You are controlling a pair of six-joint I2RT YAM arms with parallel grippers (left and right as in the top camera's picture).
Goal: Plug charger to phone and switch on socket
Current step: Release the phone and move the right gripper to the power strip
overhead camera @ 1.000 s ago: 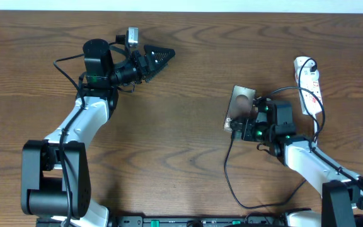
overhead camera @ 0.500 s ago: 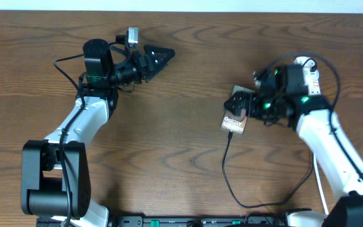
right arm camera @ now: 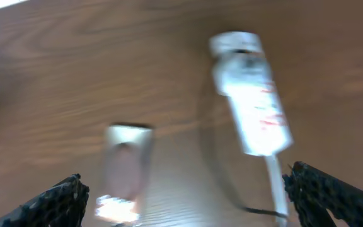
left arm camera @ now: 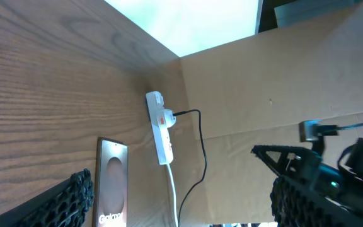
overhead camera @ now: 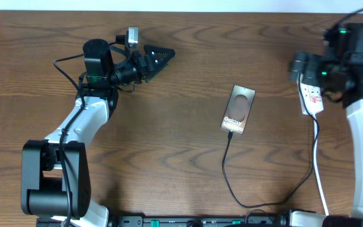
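While the left end effector (overhead camera: 161, 56) is held released, the right end effector (overhead camera: 300, 64) is positioned — released too — over the socket (overhead camera: 312, 99)

Overhead looks straight down; all views share phone (left arm camera: 112, 183).

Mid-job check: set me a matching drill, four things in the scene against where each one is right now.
Things:
1. phone
2. socket
3. left gripper
4. charger

Places and states:
A. loops from the near side up to the phone's near end
B. far right, its far end below the open right gripper
C. upper left, open, holding nothing
D. centre-right, lying flat, lettering up

Pairs: 1-D, 2-B, 3-C, 4-A
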